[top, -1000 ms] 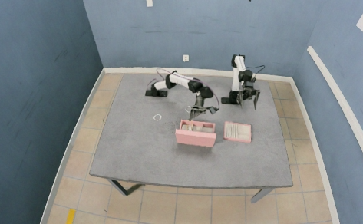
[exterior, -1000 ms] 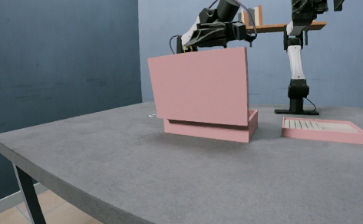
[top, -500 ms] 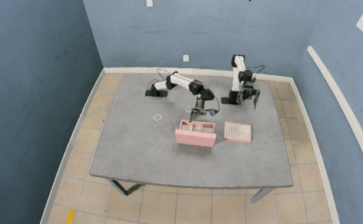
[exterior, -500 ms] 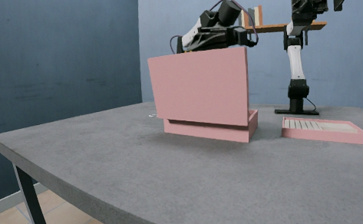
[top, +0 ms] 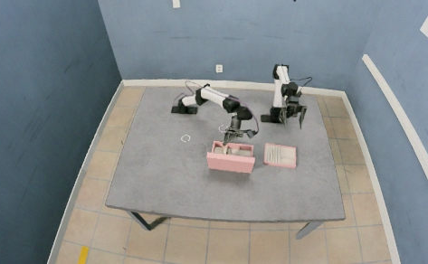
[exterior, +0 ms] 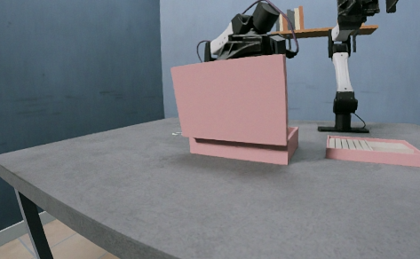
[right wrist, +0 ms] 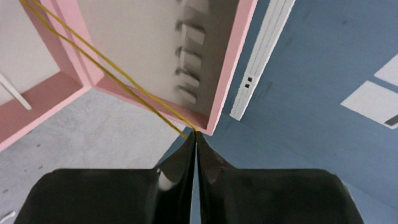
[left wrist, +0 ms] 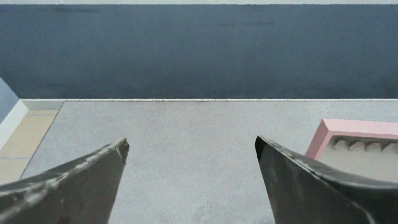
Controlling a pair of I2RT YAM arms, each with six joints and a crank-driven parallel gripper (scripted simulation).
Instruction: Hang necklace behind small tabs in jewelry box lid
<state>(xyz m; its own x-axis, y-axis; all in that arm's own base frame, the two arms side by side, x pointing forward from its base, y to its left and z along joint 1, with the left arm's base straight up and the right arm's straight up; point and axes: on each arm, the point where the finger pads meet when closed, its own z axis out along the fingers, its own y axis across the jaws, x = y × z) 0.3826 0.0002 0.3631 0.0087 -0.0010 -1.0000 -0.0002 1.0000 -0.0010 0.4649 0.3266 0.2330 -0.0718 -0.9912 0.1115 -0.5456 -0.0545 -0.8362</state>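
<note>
The pink jewelry box (top: pixel 231 163) (exterior: pixel 233 102) stands with its lid up. In the right wrist view, a row of small pale tabs (right wrist: pixel 191 61) lines the inside of the lid near its rim (right wrist: pixel 235 62). My right gripper (right wrist: pixel 196 134) (top: pixel 225 141) is shut on the gold necklace (right wrist: pixel 100 67), beyond the lid's corner. Two strands run from the fingertips across the front of the lid's inside, clear of the visible tabs, and out of view at upper left. The necklace's far end is hidden. My left gripper (left wrist: pixel 192 139) (top: pixel 292 126) is open and empty, away from the box.
A pink tray with white dividers (top: pixel 280 165) (exterior: pixel 375 158) lies beside the box, on the left arm's side. A small white ring (top: pixel 185 138) lies on the grey table (top: pixel 160 181), and another pale curved piece (top: pixel 222 128) lies near the right arm. The raised lid hides the box's inside in the exterior view.
</note>
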